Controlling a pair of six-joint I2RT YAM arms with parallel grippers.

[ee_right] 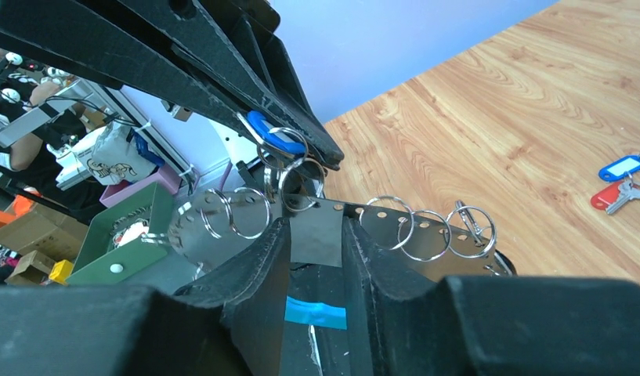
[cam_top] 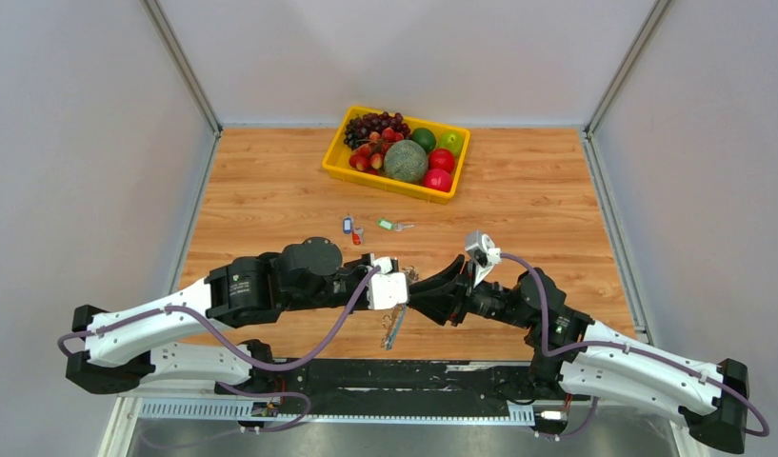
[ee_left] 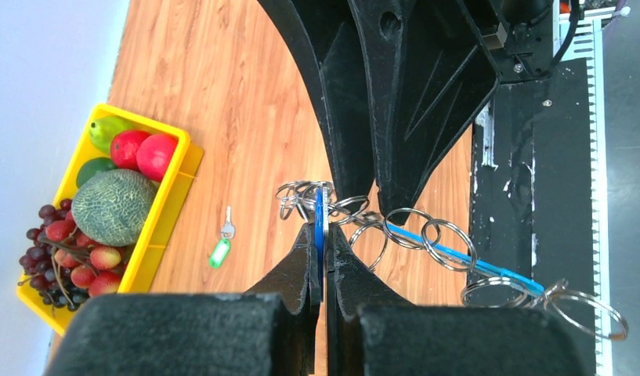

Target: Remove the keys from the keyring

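Both arms reach inward, wrists meeting nose to nose at centre. Left gripper (ee_left: 322,235): fingertips pinched together on a blue key (ee_right: 271,131). Right gripper (ee_right: 316,227): fingers closing on the keyring (ee_right: 315,244).

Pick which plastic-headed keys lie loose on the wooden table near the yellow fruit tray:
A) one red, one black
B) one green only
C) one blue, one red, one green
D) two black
C: the top view shows a blue-headed key, a red-headed key and a green-headed key lying loose on the wooden table, just in front of the yellow fruit tray.
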